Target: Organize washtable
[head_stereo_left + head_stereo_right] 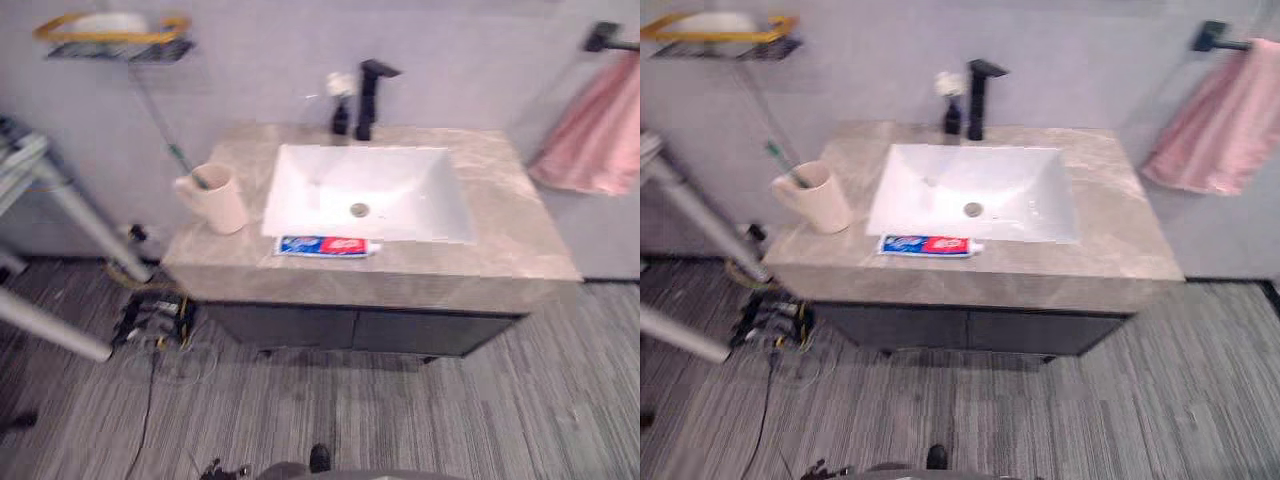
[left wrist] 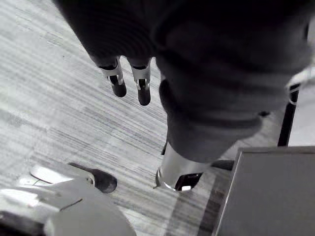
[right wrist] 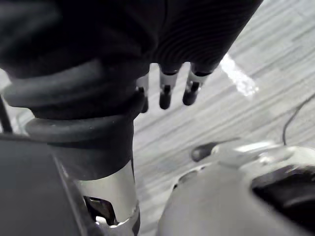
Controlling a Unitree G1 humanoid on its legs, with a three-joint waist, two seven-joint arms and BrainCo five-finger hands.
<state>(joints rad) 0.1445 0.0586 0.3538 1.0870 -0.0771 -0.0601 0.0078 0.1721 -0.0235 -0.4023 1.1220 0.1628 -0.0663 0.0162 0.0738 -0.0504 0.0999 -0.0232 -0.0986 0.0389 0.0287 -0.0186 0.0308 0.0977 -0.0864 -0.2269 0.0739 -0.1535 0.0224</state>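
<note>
A stone-topped washtable (image 1: 505,205) with a white sink (image 1: 385,190) stands against the wall. A beige cup (image 1: 216,199) with a green toothbrush (image 1: 184,160) in it sits on the left of the top. A red and blue toothpaste tube (image 1: 325,246) lies flat along the sink's front edge. Behind the sink stand a black faucet (image 1: 368,96) and a small dark bottle (image 1: 341,108). My left hand (image 2: 140,86) and right hand (image 3: 167,93) hang over the floor away from the table, fingers relaxed, holding nothing.
A pink towel (image 1: 597,130) hangs from a wall bar at the right. A wire shelf (image 1: 115,38) with a yellow rim is fixed high on the left wall. Silver stand legs (image 1: 70,210) and a bundle of cables (image 1: 155,320) are on the floor at the left.
</note>
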